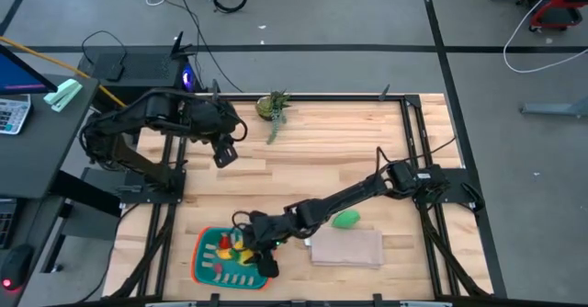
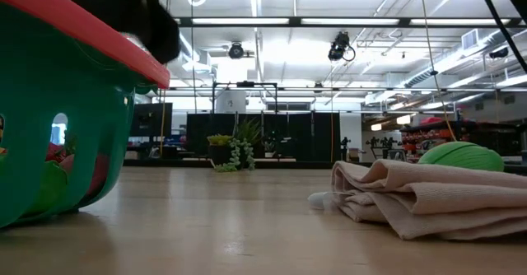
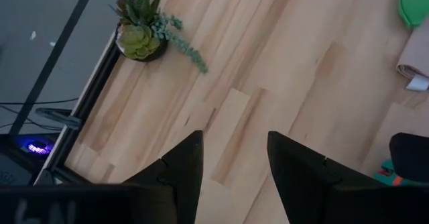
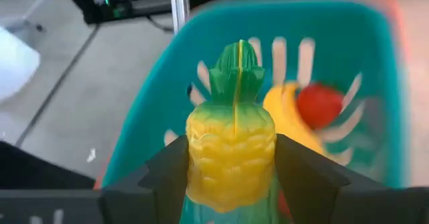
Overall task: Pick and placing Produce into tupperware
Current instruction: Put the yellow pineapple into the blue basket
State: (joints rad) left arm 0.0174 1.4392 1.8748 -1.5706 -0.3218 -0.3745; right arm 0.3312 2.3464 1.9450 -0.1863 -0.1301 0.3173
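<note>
a: where is open boarding on the table (image 1: 322, 164)?

b: the broad middle, between the potted plant (image 1: 272, 106) at the far edge and the folded beige cloth (image 1: 347, 249) at the near edge. the left gripper (image 1: 224, 153) hangs over its left part, fingers apart, nothing between them.

a: what blocks the near side?

b: the tupperware (image 1: 204, 256), the cloth, a green piece (image 1: 346, 219) just beyond the cloth. the right arm (image 1: 354, 197) lies slantwise across, its gripper (image 4: 231, 177) above the tupperware, closed on the pineapple (image 4: 231, 147).
</note>
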